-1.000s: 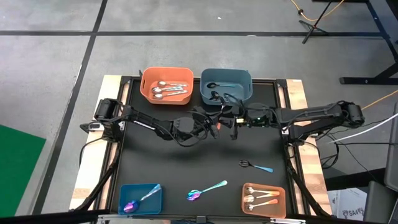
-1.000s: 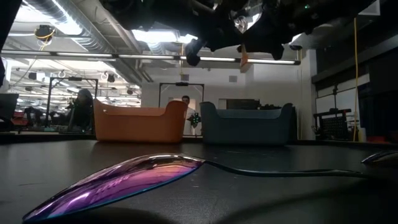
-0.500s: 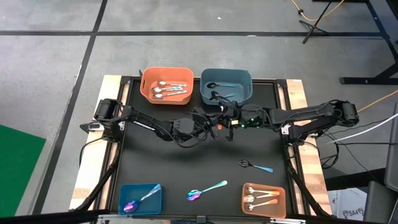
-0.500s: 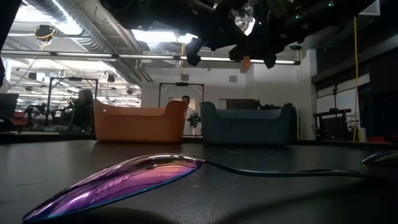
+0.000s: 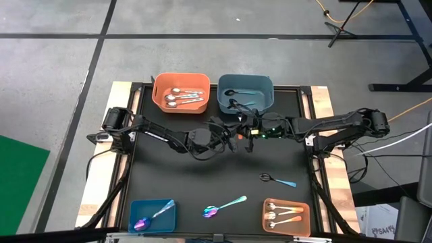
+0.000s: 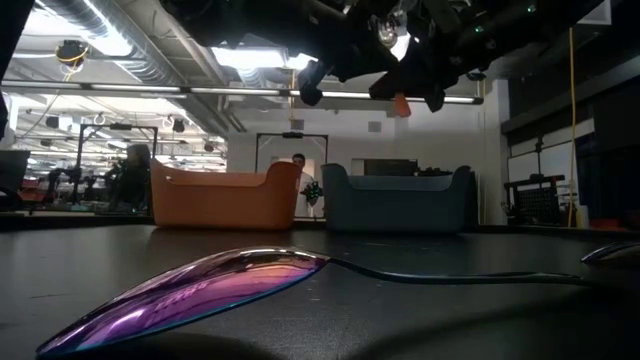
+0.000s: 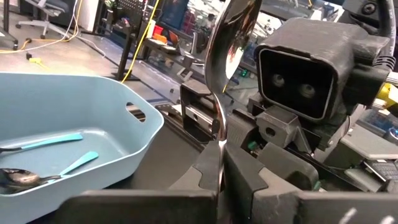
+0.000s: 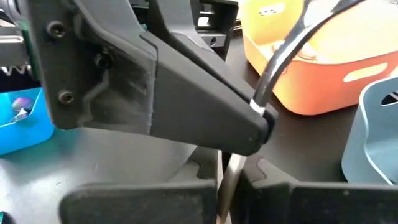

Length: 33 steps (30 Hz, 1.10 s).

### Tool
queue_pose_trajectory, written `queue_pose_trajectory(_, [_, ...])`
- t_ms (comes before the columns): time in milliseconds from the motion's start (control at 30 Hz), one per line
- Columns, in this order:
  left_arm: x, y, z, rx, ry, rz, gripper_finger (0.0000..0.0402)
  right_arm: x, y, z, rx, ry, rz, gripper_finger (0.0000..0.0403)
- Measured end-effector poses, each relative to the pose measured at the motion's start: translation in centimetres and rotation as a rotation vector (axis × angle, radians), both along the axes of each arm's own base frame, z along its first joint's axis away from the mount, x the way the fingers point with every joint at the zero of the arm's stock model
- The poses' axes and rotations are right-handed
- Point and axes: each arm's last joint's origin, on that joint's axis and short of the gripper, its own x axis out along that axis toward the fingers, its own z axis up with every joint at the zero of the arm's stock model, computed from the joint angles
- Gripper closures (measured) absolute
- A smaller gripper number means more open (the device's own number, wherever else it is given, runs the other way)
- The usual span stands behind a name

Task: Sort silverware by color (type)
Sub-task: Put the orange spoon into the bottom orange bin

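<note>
Sorting well advanced; handover in progress mid-table.
Left gripper (image 5: pixel 233 137) and right gripper (image 5: pixel 248 133) both clamp one spoon (image 7: pixel 225 68) aloft. Two teal-handled spoons (image 5: pixel 225 206) remain on the table (image 5: pixel 169 175); the rest are binned.

Both arms are stretched in toward the middle of the table and meet there, raised up off the surface. The left gripper (image 5: pixel 233 137) comes in from the left side, its arm bent low and running across, fingers pinched tight together. The right gripper (image 5: pixel 248 129) reaches in from the right with its arm nearly straight out, and its fingers are pressed closed too. The two grippers sit tip to tip, pretty much touching, each wrist camera staring right into the other gripper.
</note>
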Motion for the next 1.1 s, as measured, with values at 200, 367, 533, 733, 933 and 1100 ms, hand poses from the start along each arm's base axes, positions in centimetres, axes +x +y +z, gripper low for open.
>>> queue_pose_trajectory(200, [0.02,-0.01,-0.09,0.000,0.006,-0.005,0.0398,-0.09,0.03,-0.19,0.002,0.022,0.006,0.0401])
queue_pose_trajectory(367, [0.03,-0.02,-0.24,-0.001,0.019,-0.008,0.0398,-0.14,0.04,-0.32,0.001,0.037,0.008,0.0402])
queue_pose_trajectory(533, [0.03,-0.02,-0.27,-0.001,0.022,-0.008,0.0398,-0.16,0.04,-0.34,-0.001,0.039,0.009,0.0402])
queue_pose_trajectory(733, [0.03,-0.03,-0.28,0.000,0.024,-0.008,0.0397,-0.18,0.05,-0.36,0.000,0.044,0.010,0.0402])
queue_pose_trajectory(933, [0.03,-0.05,-0.30,0.000,0.025,-0.008,0.0397,-0.23,0.05,-0.40,0.000,0.053,0.011,0.0403])
queue_pose_trajectory(1100, [0.03,-0.06,-0.34,0.000,0.028,-0.008,0.0397,-0.29,0.08,-0.52,0.014,0.067,0.016,0.0403])
